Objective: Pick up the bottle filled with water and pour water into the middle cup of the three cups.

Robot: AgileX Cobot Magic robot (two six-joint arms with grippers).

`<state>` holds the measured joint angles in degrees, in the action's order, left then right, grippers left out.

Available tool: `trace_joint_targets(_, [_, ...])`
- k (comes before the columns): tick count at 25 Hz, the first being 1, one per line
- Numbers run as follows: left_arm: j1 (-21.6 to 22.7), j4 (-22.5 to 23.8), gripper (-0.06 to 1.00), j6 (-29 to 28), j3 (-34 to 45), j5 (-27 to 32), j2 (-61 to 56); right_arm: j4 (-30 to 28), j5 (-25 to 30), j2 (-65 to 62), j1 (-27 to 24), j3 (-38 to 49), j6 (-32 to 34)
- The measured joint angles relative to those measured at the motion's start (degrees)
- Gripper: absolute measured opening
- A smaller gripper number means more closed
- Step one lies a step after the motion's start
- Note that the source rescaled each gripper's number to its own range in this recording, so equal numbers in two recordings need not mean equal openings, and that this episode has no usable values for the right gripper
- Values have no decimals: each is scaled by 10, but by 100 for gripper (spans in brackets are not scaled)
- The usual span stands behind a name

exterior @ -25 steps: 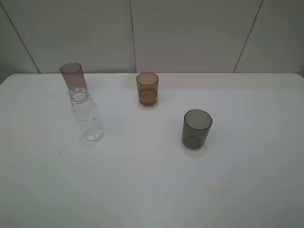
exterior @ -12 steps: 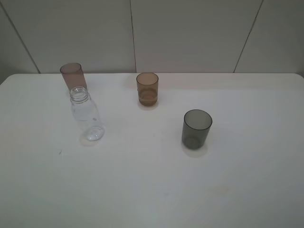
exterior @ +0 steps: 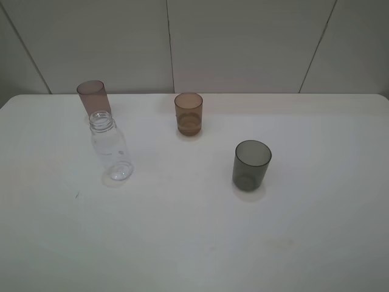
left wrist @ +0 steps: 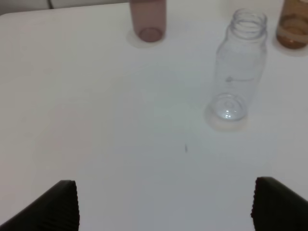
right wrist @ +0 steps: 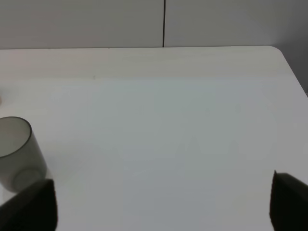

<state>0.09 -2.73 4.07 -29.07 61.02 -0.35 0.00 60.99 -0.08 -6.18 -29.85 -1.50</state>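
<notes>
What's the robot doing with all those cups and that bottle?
Nothing is being held right now. The bottle stands alone on the white table, close in front of the mauve-brown cup. The middle cup, the amber one, and the dark grey cup stand apart. The left gripper is open, short of the bottle; the right gripper is open too.

Almost nothing differs across the exterior high pictures. The small clear colourless plastic bottle point(exterior: 111, 148), at left of centre in the frame, shows a slightly altered glint low on its body. No shift in its place can be made out.
</notes>
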Motion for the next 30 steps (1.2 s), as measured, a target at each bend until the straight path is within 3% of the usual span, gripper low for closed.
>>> trace_joint_targets(5, [26,0,72,0,0,0,0,0,0,0,0,0,0])
trace_joint_targets(24, [26,-2,72,-5,0,0,0,0,0,0,0,0,0])
trace_joint_targets(30, [26,8,72,-35,0,0,0,0,0,0,0,0,0])
